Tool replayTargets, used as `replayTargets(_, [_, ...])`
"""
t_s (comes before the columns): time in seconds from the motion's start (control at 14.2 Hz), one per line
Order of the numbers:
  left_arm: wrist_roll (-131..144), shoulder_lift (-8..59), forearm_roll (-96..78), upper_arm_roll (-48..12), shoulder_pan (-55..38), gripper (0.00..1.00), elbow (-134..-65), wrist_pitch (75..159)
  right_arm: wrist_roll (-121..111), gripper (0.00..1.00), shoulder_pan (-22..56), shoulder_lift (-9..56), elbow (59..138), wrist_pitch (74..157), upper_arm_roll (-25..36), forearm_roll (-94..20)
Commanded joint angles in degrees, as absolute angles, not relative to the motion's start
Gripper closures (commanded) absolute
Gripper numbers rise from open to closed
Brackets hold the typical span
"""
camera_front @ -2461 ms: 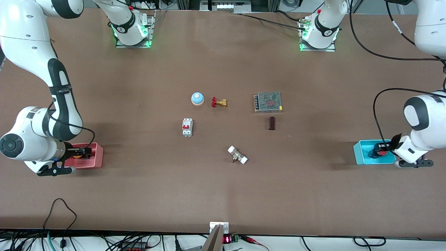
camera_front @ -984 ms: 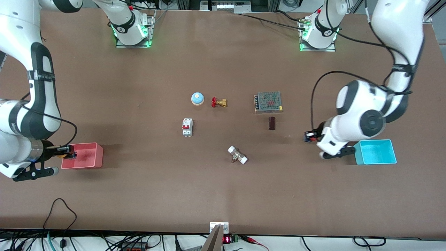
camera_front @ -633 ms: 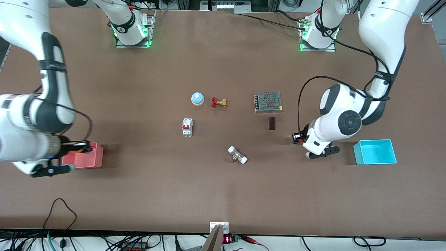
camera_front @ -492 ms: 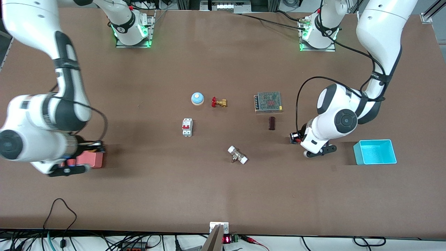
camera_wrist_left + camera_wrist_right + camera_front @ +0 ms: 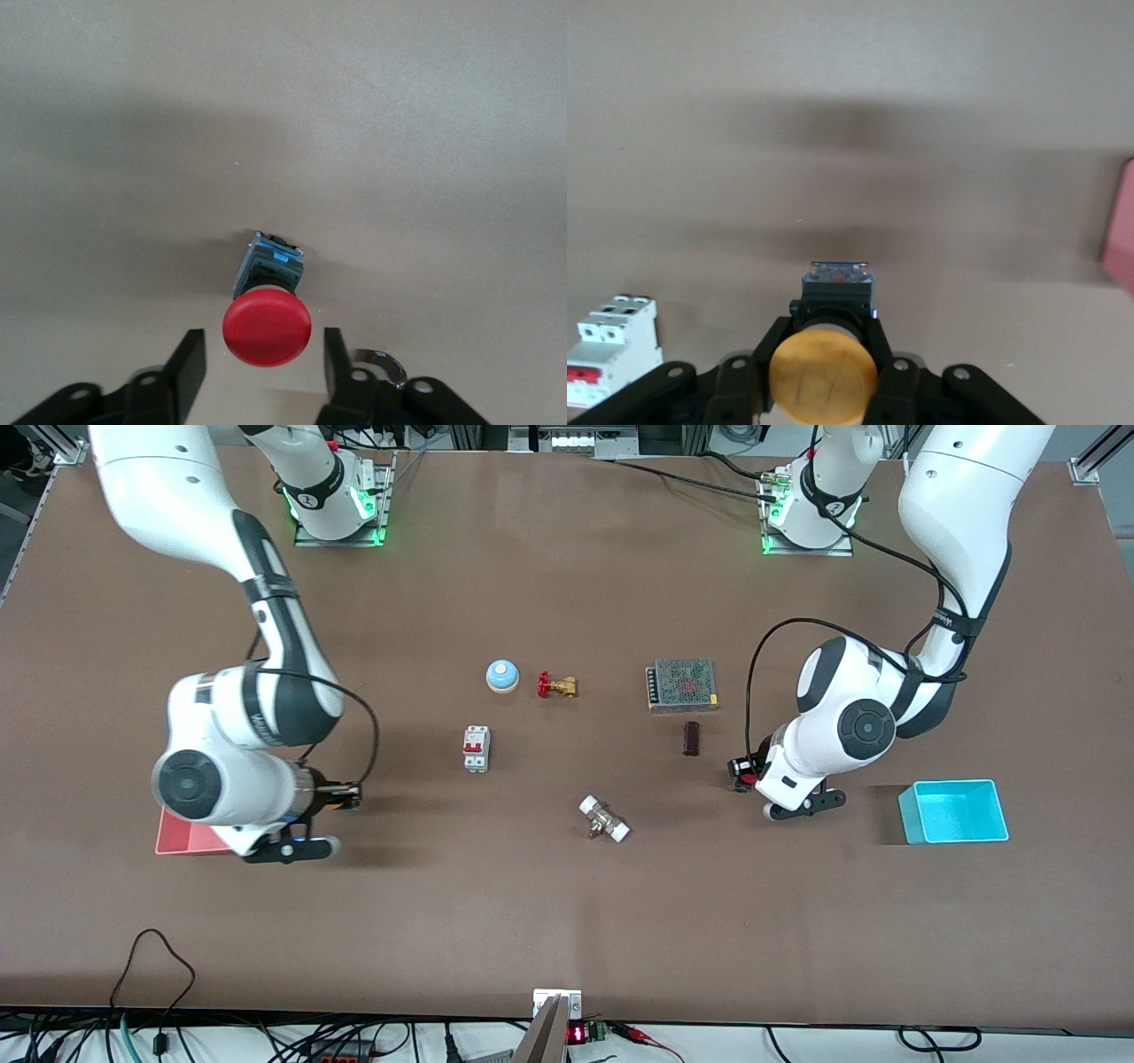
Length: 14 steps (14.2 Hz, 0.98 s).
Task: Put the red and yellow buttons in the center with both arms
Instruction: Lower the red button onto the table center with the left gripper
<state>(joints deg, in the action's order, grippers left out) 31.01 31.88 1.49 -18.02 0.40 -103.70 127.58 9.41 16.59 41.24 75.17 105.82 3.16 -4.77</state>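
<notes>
Between right jaws, yellow button (image 5: pixel 824 375).

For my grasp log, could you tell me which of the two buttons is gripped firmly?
The yellow button: the right gripper clamps it, while the left gripper is letting go of the red button.

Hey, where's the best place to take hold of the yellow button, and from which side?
Grip the short black body just under the cap, one finger on each flat side, coming in from the cap end. The round cap is wider and would likely slip. The right claw holds the yellow button this way.
</notes>
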Motion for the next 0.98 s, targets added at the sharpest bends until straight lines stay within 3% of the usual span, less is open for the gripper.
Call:
replayTargets(0.0, [31.6, 29.9, 2.6, -17.8, 0.6, 0.23, -103.0, 127.1, 13.1, 0.66, 19.3, 42.4, 75.8, 107.9, 3.5, -5.6])
replayTargets(0.21, [30.6, 25.9, 2.9, -16.4, 1.8, 0.1, -100.7, 120.8, 15.0, 0.66, 20.7, 44.0, 76.3, 110.6, 3.5, -5.7])
replayTargets(0.49, [24.0, 21.5, 4.0, -16.0, 5.4, 0.0, -97.1, 111.7, 17.6, 0.66, 22.1, 44.1, 79.9, 114.9, 3.5, -5.6])
replayTargets(0.91, [15.4, 11.1, 4.0, -16.2, 10.9, 0.0, -97.2, 103.9, 17.5, 0.66, 23.1, 45.1, 82.3, 116.4, 3.5, -5.6])
